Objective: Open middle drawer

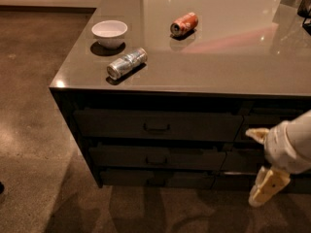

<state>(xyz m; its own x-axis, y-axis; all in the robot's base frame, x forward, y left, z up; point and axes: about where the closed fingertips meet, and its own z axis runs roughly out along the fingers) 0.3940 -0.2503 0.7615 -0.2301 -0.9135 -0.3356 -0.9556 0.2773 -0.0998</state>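
The middle drawer (121,157) is the second of three wide dark drawer fronts under the grey counter, and it stands shut, flush with the others. Its small dark bar handle (156,160) sits at its centre. My gripper (265,184) hangs at the lower right on a white arm (289,147), in front of the neighbouring drawer stack. It is to the right of the middle drawer and well apart from its handle, at about the height of the bottom drawer.
The top drawer (116,124) and bottom drawer (121,177) are shut. On the counter (218,57) lie a white bowl (110,32), a silver can on its side (127,63) and an orange can on its side (184,24). Brown floor lies in front and to the left.
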